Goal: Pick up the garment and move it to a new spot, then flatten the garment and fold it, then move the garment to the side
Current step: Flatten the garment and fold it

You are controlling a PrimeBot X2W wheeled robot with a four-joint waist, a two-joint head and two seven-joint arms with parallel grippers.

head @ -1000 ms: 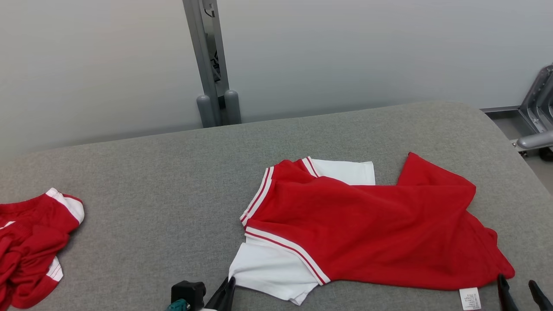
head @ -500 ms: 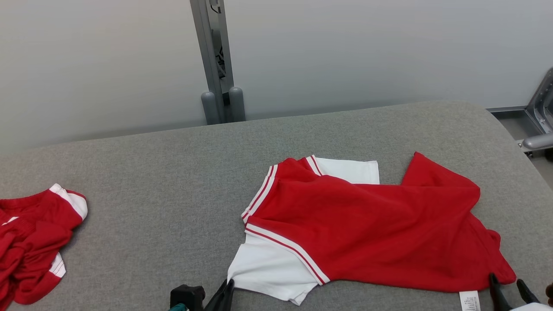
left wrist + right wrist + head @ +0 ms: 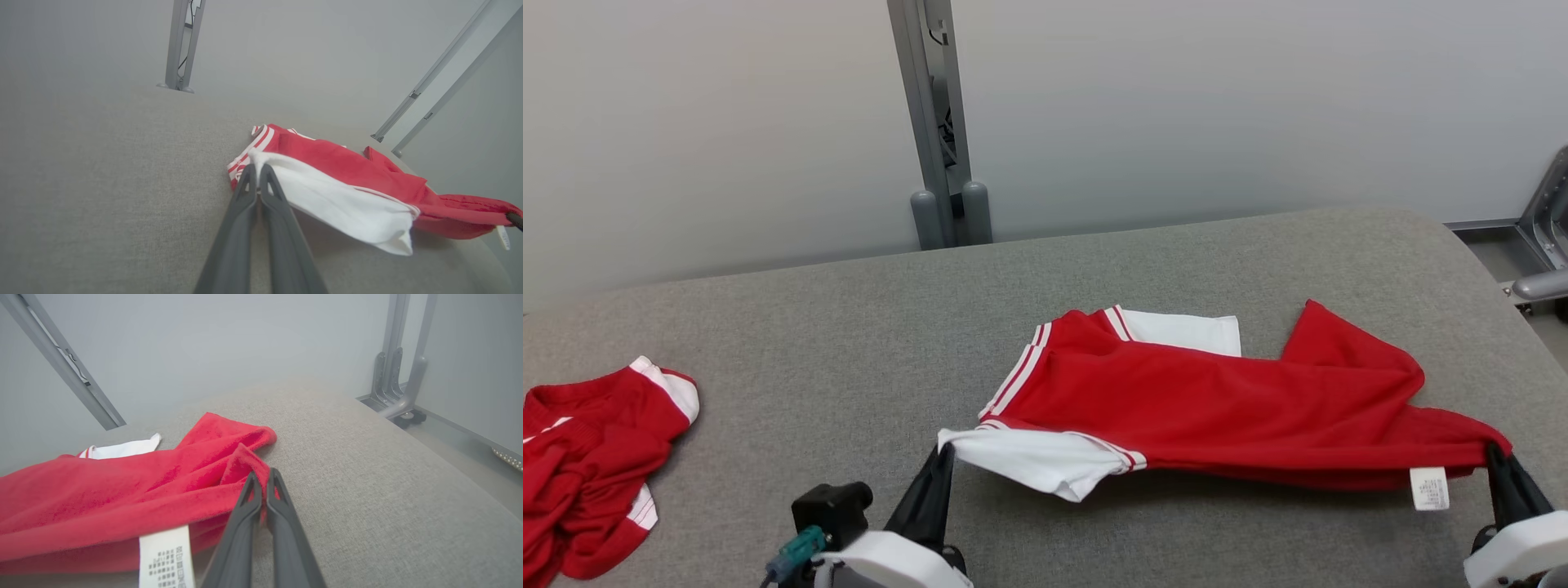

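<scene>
Garment, red and white: white sleeve at 8 o'clock is pinched by left gripper; red hem at 4 o'clock is pinched by right gripper.

The garment is a red shirt with white sleeves and red-and-white striped trim, and it sits on the right half of the grey worktop, spread crosswise from about the middle towards the right edge. Its near side is raised off the worktop and pulled into a taut, sagging line between the corner of the near white sleeve and the red hem corner, where a white care label hangs. The far side rests rumpled on the worktop, with the other white sleeve lying flat towards the far edge.
</scene>
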